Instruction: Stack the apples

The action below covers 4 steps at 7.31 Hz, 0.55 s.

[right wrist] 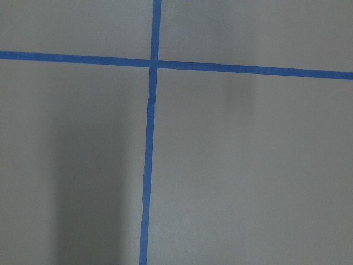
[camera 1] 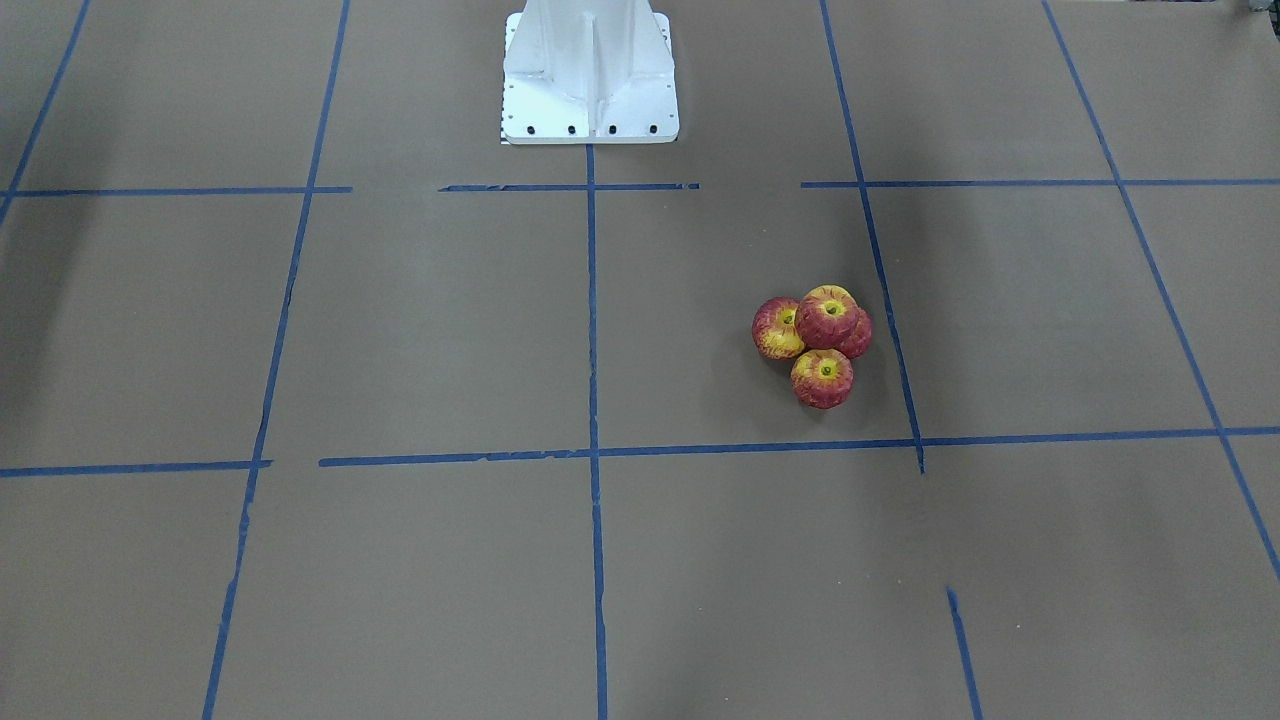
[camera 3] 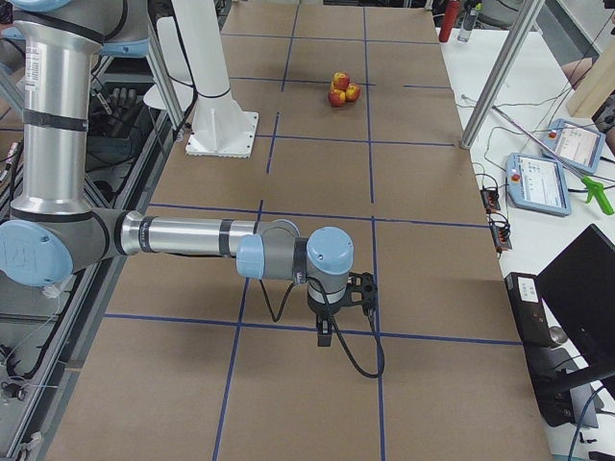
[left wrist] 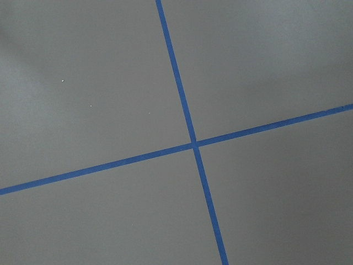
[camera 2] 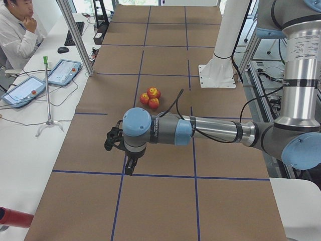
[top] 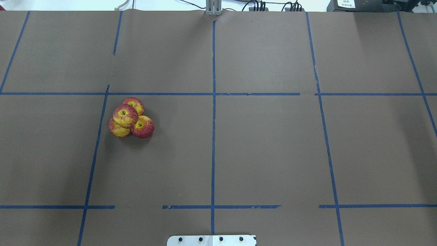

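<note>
Four red-and-yellow apples sit in a tight cluster on the brown table cover. One apple point(camera 1: 828, 318) rests on top of the other three point(camera 1: 822, 378). The cluster also shows in the overhead view point(top: 125, 115), the left side view point(camera 2: 151, 97) and the right side view point(camera 3: 340, 88). My left gripper point(camera 2: 110, 141) shows only in the left side view, well short of the apples; I cannot tell if it is open. My right gripper point(camera 3: 363, 291) shows only in the right side view, far from the apples; I cannot tell its state. Both wrist views show only cover and blue tape.
The white robot base point(camera 1: 590, 75) stands at the table's middle edge. Blue tape lines point(top: 213, 102) grid the cover. A seated operator point(camera 2: 17, 30), tablets point(camera 2: 62, 71) and a metal post point(camera 2: 75, 35) are beside the table.
</note>
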Available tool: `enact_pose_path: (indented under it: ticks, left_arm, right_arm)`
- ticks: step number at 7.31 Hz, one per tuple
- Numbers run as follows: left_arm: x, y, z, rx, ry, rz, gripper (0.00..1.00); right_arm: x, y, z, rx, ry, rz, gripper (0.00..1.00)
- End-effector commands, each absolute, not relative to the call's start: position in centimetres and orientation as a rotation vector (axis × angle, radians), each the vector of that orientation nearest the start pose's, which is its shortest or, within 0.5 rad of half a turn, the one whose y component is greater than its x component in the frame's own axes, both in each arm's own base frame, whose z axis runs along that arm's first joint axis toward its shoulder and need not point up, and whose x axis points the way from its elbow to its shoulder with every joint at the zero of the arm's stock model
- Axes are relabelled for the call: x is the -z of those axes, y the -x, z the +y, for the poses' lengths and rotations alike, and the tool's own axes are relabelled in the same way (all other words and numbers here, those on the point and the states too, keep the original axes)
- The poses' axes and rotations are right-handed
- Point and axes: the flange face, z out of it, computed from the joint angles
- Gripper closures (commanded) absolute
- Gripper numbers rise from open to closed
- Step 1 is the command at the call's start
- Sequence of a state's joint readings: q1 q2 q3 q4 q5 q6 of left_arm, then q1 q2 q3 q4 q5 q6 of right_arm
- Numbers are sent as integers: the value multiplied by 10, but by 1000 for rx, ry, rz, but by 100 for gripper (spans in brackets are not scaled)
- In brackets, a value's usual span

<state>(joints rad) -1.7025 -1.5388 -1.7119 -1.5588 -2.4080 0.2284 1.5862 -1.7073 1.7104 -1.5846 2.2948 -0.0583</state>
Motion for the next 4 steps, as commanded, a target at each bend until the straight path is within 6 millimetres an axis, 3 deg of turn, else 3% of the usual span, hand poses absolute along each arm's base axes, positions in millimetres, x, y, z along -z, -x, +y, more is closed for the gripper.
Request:
enact_pose_path:
  ticks: [1, 4]
  left_arm:
    - [-608, 120, -461, -128, -230, 811, 0]
    - [-605, 121, -460, -127, -236, 808, 0]
  right_arm:
    - [-658, -74, -432, 37, -16, -724, 0]
    - [-658, -74, -432, 37, -16, -724, 0]
